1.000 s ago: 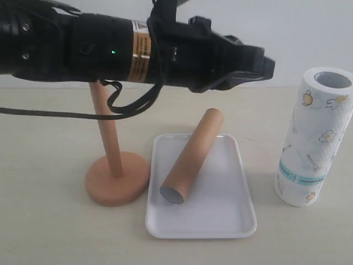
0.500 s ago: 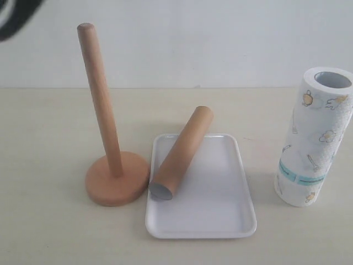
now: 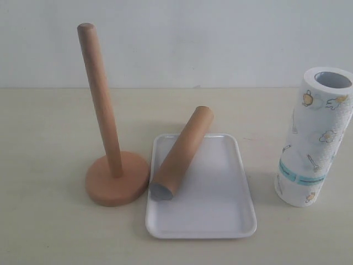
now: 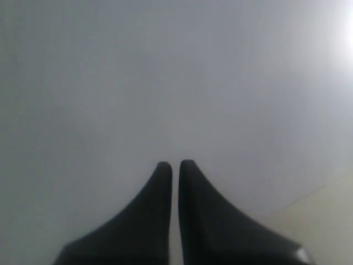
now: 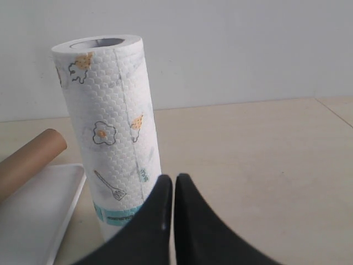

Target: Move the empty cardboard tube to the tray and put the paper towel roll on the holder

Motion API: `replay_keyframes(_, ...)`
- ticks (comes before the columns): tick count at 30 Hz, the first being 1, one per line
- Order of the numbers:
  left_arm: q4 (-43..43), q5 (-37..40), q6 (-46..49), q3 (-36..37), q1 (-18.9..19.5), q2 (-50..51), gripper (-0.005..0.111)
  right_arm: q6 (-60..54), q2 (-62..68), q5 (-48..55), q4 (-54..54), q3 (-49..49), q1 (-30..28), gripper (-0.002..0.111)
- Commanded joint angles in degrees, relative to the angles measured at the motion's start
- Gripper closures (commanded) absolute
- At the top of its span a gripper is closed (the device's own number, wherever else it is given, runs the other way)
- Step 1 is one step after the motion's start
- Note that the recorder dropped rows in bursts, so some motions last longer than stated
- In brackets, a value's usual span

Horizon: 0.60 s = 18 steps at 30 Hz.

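Note:
The brown cardboard tube (image 3: 181, 153) lies slanted across the left side of the white tray (image 3: 220, 212), its grey open end over the tray's left rim, close to the holder's base. The wooden holder (image 3: 107, 138) stands bare to the left of the tray. At the right edge, upright on the table, is the printed paper towel roll (image 3: 314, 136). No arm shows in the exterior view. My left gripper (image 4: 175, 164) is shut, empty, facing a blank white wall. My right gripper (image 5: 174, 178) is shut and empty, close beside the roll (image 5: 110, 132); the tube (image 5: 30, 160) and tray (image 5: 33, 221) lie to the left of it.
The pale wooden table (image 3: 49, 232) ends at a white wall behind. In the right wrist view, bare tabletop (image 5: 259, 160) stretches on the side of the roll away from the tray.
The left arm, which stretched across the top of the exterior view a second ago, has gone out of that view. The tube shifted left, its near end now over the tray's left rim.

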Motion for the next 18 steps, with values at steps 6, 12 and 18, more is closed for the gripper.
replay_keyframes(6,-0.13,6.01,0.32,8.57,0.14,-10.66,0.103,0.12,-0.25,-0.74,-0.20,-0.02,0.16,0.107)
replay_keyframes(12,-0.13,5.86,0.32,8.57,0.14,-13.37,0.103,0.12,-0.25,-0.74,-0.20,-0.02,0.16,0.107)
replay_keyframes(18,-0.13,7.27,2.77,8.57,0.14,-14.70,0.103,0.12,-0.25,-0.74,-0.20,-0.02,0.16,0.107)
